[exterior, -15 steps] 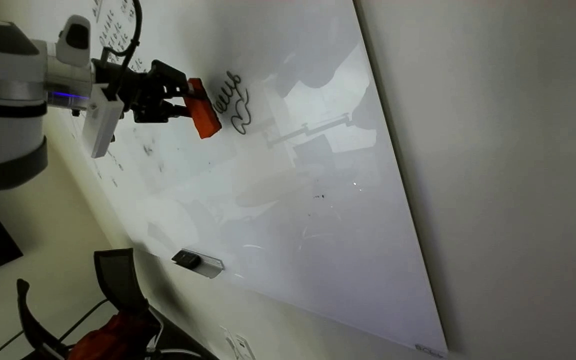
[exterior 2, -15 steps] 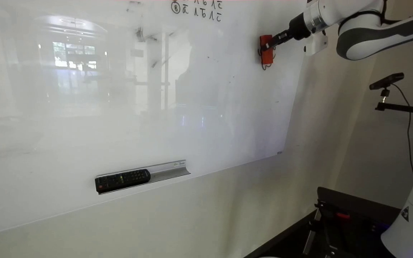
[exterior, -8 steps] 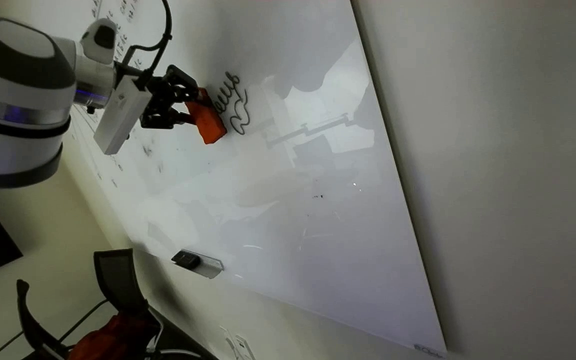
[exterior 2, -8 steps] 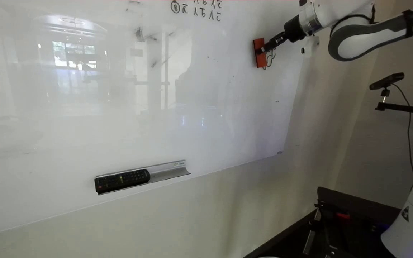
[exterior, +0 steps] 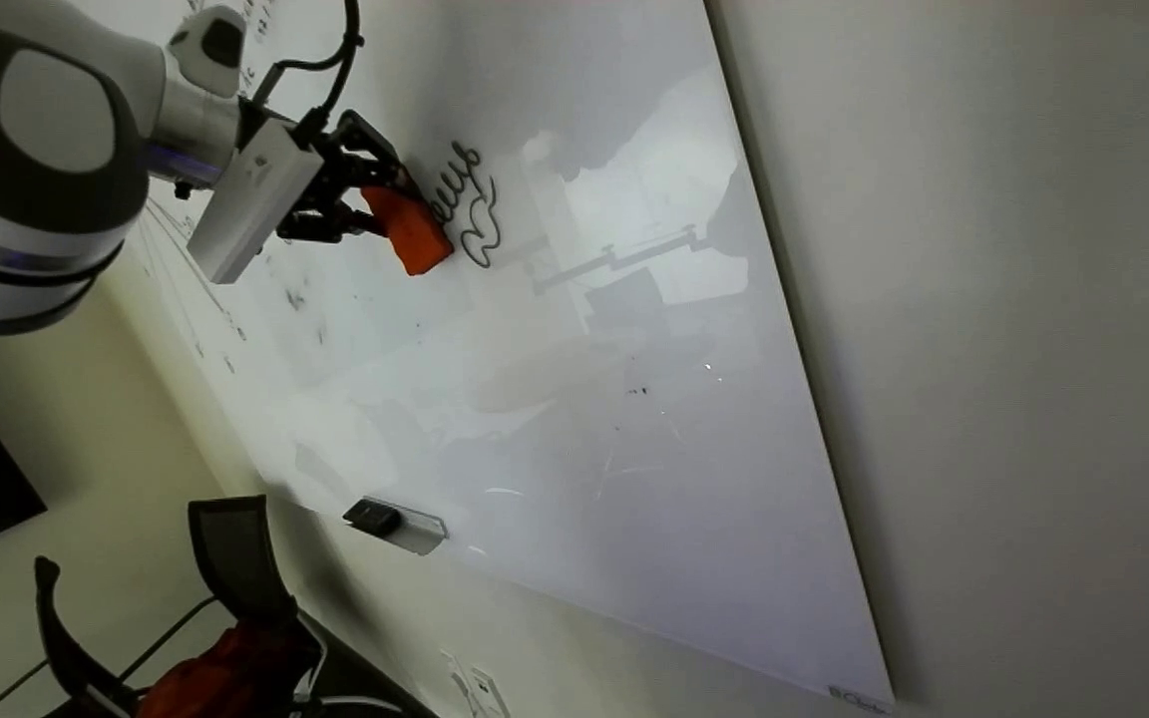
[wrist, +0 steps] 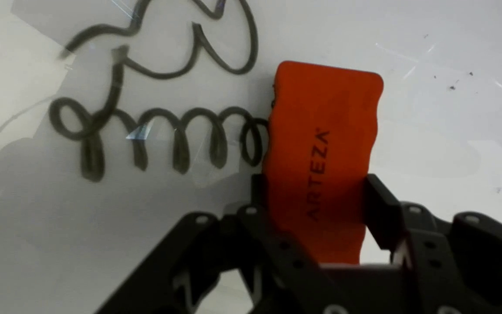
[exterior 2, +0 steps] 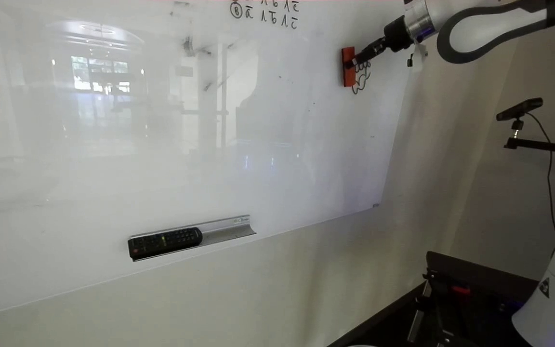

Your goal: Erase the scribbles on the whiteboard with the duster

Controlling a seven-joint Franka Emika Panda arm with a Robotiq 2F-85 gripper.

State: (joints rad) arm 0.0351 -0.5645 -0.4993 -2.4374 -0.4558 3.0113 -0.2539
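Observation:
The duster is a red-orange block marked ARTEZA (wrist: 327,100), also seen in both exterior views (exterior: 419,239) (exterior 2: 349,77). My gripper (wrist: 316,192) is shut on its two long sides, seen too in both exterior views (exterior: 387,204) (exterior 2: 352,63). The scribbles (wrist: 181,148) are bold black loops with a squiggle, right beside the duster's left edge in the wrist view. They show in both exterior views (exterior: 480,227) (exterior 2: 362,86); the duster hides part of the end loop. The whiteboard (exterior: 555,449) (exterior 2: 282,159) lies behind. I cannot tell whether the duster touches it.
A dark remote (exterior 2: 165,242) lies in a silver tray (exterior 2: 229,232) at the board's lower edge. Small writing (exterior 2: 270,18) is higher up the board. A chair (exterior: 235,558) stands below in an exterior view. A camera on a bracket (exterior 2: 519,110) is near the wall.
In an exterior view the duster has shifted left off most of the scribbles, dipped, then risen slightly. The arm and wrist have turned. The duster stays held, and the scribbles look the same.

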